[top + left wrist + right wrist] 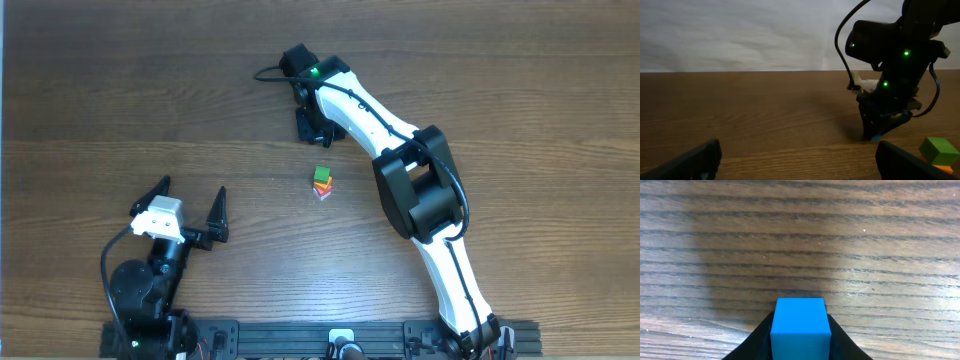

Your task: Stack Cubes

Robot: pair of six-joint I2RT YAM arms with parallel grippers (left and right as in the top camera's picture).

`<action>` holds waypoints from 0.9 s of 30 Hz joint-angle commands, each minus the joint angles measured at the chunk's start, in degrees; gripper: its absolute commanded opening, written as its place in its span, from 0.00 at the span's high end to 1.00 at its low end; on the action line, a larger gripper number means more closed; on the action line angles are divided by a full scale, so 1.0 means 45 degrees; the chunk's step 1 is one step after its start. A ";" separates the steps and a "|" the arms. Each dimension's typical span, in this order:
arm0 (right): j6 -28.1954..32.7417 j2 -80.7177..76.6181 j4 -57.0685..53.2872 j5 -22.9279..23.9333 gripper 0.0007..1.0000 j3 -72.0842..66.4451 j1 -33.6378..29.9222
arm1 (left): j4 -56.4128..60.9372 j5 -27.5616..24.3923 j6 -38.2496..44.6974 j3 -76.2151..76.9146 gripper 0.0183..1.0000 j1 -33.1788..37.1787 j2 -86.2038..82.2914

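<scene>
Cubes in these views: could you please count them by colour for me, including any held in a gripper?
green cube: 1
orange cube: 1
red cube: 1
blue cube: 1
white cube: 1
Total: 5

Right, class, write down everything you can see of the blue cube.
The blue cube is a plain, smooth, matte block with crisp edges. It sits squarely between the right gripper's two dark fingers, which press its opposite sides, low over the wooden table, apart from the cube stack.
</scene>
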State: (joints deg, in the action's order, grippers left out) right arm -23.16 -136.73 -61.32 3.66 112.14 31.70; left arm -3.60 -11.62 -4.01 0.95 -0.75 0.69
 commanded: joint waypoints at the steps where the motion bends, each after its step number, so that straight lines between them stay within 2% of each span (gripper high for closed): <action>1: -0.0131 -0.0117 -0.0350 0.0117 0.75 0.0423 0.0087 | 0.0058 0.0024 0.0223 -0.0126 0.00 -0.0058 -0.0102; 13: -0.0136 -0.0117 -0.3988 0.0214 0.79 0.4430 0.0369 | 0.0058 0.0024 0.0223 -0.0126 0.00 -0.0058 -0.0102; 21: -0.0612 -0.0058 -0.7223 0.0874 0.82 0.7218 0.0811 | 0.0058 0.0024 0.0223 -0.0126 0.00 -0.0058 -0.0102; 27: -0.0597 0.0835 -0.8004 0.0729 0.84 0.7567 0.1219 | 0.0058 0.0024 0.0223 -0.0126 0.00 -0.0058 -0.0102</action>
State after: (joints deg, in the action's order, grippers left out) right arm -25.30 -136.55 -97.01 6.20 145.10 36.18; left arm -3.60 -11.62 -4.01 0.95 -0.75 0.69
